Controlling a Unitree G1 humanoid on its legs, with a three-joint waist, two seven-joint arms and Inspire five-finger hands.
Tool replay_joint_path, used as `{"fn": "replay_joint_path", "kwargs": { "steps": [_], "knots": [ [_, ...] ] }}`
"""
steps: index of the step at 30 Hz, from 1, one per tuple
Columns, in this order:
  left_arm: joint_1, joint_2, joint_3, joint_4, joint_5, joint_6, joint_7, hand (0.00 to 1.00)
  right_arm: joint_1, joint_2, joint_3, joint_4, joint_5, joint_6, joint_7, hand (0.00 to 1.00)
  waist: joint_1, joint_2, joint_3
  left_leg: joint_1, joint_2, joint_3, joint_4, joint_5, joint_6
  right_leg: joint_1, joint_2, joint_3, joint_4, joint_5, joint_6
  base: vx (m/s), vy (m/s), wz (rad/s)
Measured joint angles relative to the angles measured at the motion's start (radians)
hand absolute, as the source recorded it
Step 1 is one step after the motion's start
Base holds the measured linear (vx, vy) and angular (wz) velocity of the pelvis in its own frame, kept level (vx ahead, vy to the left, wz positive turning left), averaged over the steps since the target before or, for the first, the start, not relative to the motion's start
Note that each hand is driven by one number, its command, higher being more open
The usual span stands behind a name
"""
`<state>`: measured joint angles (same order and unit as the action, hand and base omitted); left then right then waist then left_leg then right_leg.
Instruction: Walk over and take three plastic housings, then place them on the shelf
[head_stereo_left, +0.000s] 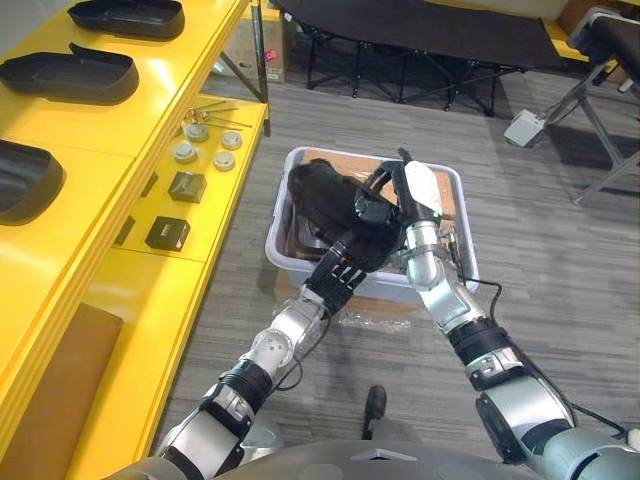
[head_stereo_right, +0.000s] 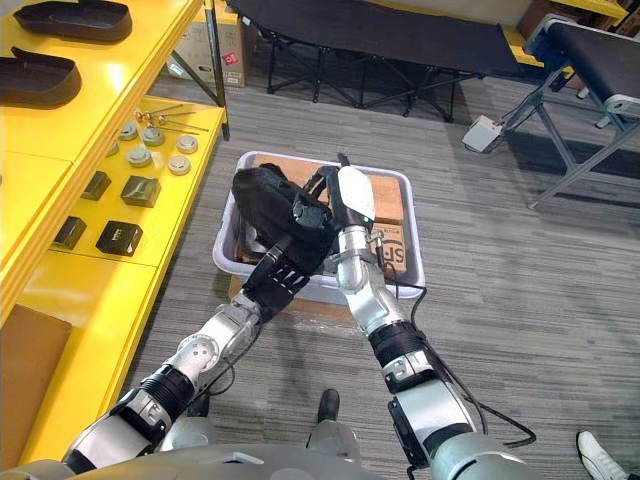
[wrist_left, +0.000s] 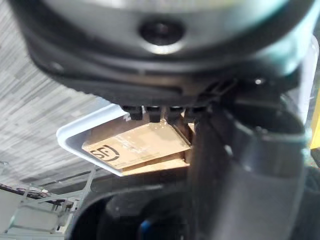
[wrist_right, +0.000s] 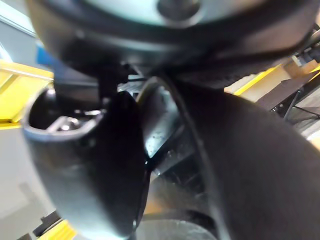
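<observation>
Grey plank floor (head_stereo_left: 560, 260) runs beside a yellow shelf (head_stereo_left: 90, 135) at the left, where black housings (head_stereo_left: 70, 75) already lie. At centre a black plastic housing (head_stereo_left: 318, 190) is held above a pale bin (head_stereo_left: 276, 240). The left hand (head_stereo_left: 345, 265) is beneath it, and I cannot tell its grip. The right hand (head_stereo_left: 415, 195) has its fingers curled round the housing's rim.

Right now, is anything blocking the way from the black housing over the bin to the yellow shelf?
Nothing visible. The right hand grips the housing above the bin, left hand beneath it; bare floor separates it from the shelf.
</observation>
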<state>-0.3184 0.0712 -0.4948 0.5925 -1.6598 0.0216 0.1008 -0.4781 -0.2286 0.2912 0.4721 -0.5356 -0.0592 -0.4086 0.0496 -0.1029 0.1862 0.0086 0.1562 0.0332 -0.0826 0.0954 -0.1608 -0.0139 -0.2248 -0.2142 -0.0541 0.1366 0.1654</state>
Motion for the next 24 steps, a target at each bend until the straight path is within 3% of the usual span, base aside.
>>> {"fn": "replay_joint_path", "kwargs": {
  "steps": [3, 4, 14, 20, 24],
  "knots": [
    [-0.004, -0.02, 0.001, 0.0, -0.068, -0.062, -0.008, 1.0, 0.019, 0.014, 0.016, 0.0, 0.0, -0.022, 0.003, 0.0, -0.001, -0.003, 0.0, 0.0, 0.0, 0.0, 0.0, 0.0, 0.0, 0.0, 0.0, 0.0, 0.0, 0.0, 0.0, 0.0, 0.0, 0.0],
    [-0.009, -0.03, 0.002, 0.0, -0.107, -0.086, -0.021, 0.0, 0.028, 0.027, 0.016, 0.0, 0.001, -0.025, 0.008, 0.0, -0.001, -0.005, 0.0, 0.0, 0.0, 0.0, 0.0, 0.0, 0.0, 0.0, 0.0, 0.0, 0.0, 0.0, 0.0, 0.0, 0.0, 0.0],
    [-0.019, -0.036, 0.004, 0.008, -0.242, -0.177, -0.081, 0.0, 0.056, 0.071, 0.035, -0.036, 0.011, -0.094, 0.006, 0.0, -0.006, -0.021, 0.001, 0.005, 0.002, 0.007, 0.0, -0.002, -0.003, 0.0, 0.002, 0.004, 0.0, 0.0, 0.0, 0.0, 0.0, 0.0],
    [-0.019, -0.04, -0.001, 0.008, -0.172, -0.199, -0.104, 0.0, 0.106, 0.079, 0.037, -0.083, 0.011, -0.14, -0.013, 0.0, -0.007, -0.023, 0.001, 0.017, 0.002, 0.015, 0.0, -0.007, -0.006, 0.007, 0.002, 0.011, 0.0, -0.003, -0.002, 0.0, -0.001, -0.03],
    [-0.019, -0.054, -0.011, 0.006, -0.116, -0.24, -0.105, 0.0, 0.13, 0.097, 0.031, -0.095, 0.033, -0.141, -0.05, 0.0, -0.013, -0.027, 0.0, 0.018, 0.002, 0.017, 0.0, -0.008, -0.006, 0.008, 0.002, 0.012, -0.001, -0.004, -0.002, 0.0, 0.0, 0.0]
  ]
}}
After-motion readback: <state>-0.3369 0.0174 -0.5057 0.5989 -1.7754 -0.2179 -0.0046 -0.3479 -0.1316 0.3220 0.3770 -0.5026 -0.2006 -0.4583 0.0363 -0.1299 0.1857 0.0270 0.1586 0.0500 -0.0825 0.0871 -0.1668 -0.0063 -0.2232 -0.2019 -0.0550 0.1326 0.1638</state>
